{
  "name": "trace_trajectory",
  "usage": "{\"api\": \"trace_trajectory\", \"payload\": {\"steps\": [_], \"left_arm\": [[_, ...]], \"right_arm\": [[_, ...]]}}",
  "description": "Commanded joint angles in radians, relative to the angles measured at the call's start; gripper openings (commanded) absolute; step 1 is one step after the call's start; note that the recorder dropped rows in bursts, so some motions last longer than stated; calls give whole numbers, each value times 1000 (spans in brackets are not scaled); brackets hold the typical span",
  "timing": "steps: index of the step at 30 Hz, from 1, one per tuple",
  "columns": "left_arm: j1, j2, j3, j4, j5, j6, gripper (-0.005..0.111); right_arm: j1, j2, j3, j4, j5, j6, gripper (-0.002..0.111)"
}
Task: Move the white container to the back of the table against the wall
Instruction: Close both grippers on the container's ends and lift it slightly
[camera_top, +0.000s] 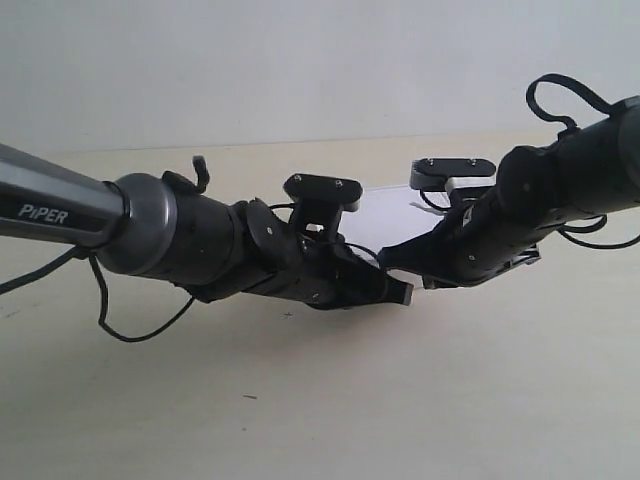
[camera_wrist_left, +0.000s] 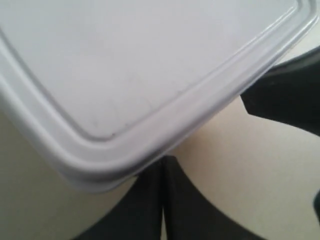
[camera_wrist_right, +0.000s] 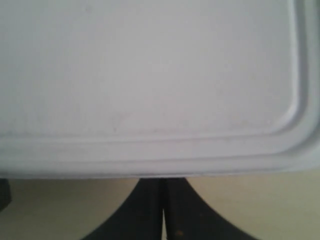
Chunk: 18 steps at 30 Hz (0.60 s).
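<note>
In the exterior view, we are looking at two dark arms converging over the table (camera_top: 300, 400). The arm at the exterior view's left (camera_top: 190, 235) and the arm at the exterior view's right (camera_top: 540, 200) are meeting tip to tip near the middle. The white container (camera_top: 385, 212) is showing only as a pale patch behind them. It is lying on the table, with a strip of bare table between it and the wall (camera_top: 300, 60). We are therefore judging the step in hand to be the push toward the wall, not yet completed. From here we cannot tell whether the fingers are parted.

In the left wrist view, we are seeing the left gripper (camera_wrist_left: 163, 161) with its fingers pressed together along a thin seam, grasping nothing. Its tip is tucking in at a rounded corner of the container's rim and seems to be touching it. A dark shape (camera_wrist_left: 285, 95) beside the same edge is probably the other gripper.

In the right wrist view, the right gripper (camera_wrist_right: 162, 180) is likewise clenched and empty, and its tip is meeting a straight side of the container rather than a corner.

We are reckoning that the next move calls for both tips to advance evenly, since the corner contact could slip or swing the box. The wrist views are giving us the closure and the contact points. Only the exterior view is showing the gap left to the wall.
</note>
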Motion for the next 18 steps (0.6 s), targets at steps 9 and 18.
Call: {"api": "trace_trajectory", "payload": {"steps": [9,18], "left_arm": [[87,144,-200,29,14,37,0],[117,225,-315,31,-49,52,0]], "right_arm": [[-18,168,-273,-20,43,-11,0],[-51,256,-371,-39,13,-11,0]]}}
